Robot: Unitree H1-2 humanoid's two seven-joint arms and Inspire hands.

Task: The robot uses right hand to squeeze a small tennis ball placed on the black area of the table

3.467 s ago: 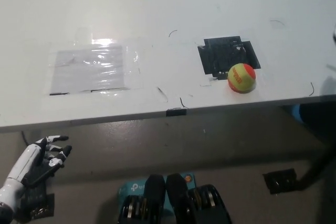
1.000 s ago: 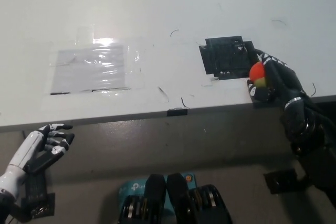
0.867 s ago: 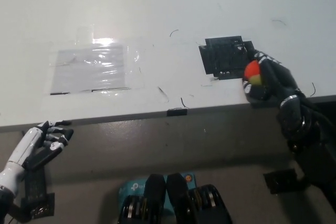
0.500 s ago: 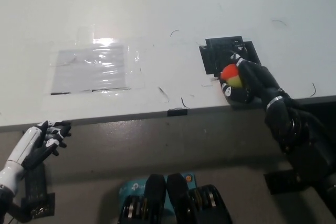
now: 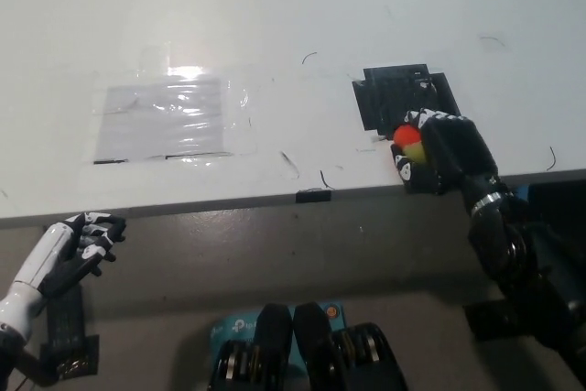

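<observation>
The black right hand (image 5: pixel 438 153) is seen wrapped over the small tennis ball (image 5: pixel 407 143), with its fingers (image 5: pixel 450 131) curled across the top and far side so that only an orange-and-yellow patch of the ball is left showing at the hand's left. The ball is held at the near edge of the black patch (image 5: pixel 400 95) on the white desk (image 5: pixel 275 34), close to the desk's front edge; whether it is pressed against the surface or lifted slightly cannot be told from this view. The white left hand (image 5: pixel 71 246) is rested below the desk edge at the lower left, with its fingers curled in and nothing held. A sheet of clear film (image 5: pixel 165 119) is taped flat on the desk well to the left of the ball and is not involved.

The ball is judged to be light and springy, with a felt cover that should give the fingers a good grip, so slipping is thought unlikely while the hold is kept around its widest part. Because it is round and compressible, an uneven squeeze could cause it to be pushed out sideways, toward the open left side of the grasp or off the nearby desk edge. An even closing from opposite sides across the middle is considered the safest hold.
</observation>
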